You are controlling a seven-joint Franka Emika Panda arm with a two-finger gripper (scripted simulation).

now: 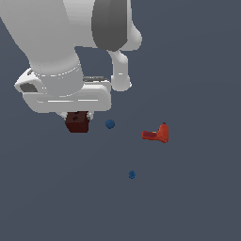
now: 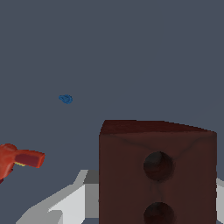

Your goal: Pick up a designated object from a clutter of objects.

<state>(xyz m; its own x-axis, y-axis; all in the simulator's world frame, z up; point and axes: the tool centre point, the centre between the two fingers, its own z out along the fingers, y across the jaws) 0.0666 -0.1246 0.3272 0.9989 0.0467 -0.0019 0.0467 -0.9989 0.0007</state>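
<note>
A: One dark reddish-brown block (image 1: 77,122) sits right under the white gripper (image 1: 77,114), poking out below the hand in the exterior view. It is boxy, with dark round spots on its faces.

B: Does the wrist view agree?

A: Yes. There the block (image 2: 157,173) fills much of the picture, close to the camera, with two dark round holes showing on its near face, one above the other. A pale grey finger (image 2: 72,201) lies along one side of it, touching or very nearly so.

B: So the gripper has hold of it?

A: The fingers sit on either side of the block, closed in about as far as its width. Whether they truly press on it, and whether the block is off the ground, I cannot tell.

B: What lies around it?

A: In the exterior view, the blue ball (image 1: 110,124) lies near the block, toward the exterior view's right. Farther that way is the orange-red drill-shaped item (image 1: 157,134), lying apart from the rest. The smaller blue object (image 1: 132,174) sits lower in the picture, well apart from the block.

B: And from the wrist?

A: The drill-shaped item (image 2: 19,159) shows at the edge, partly cut off, and the smaller blue object (image 2: 66,99) lies beyond on the dark grey floor (image 2: 131,52).
</note>
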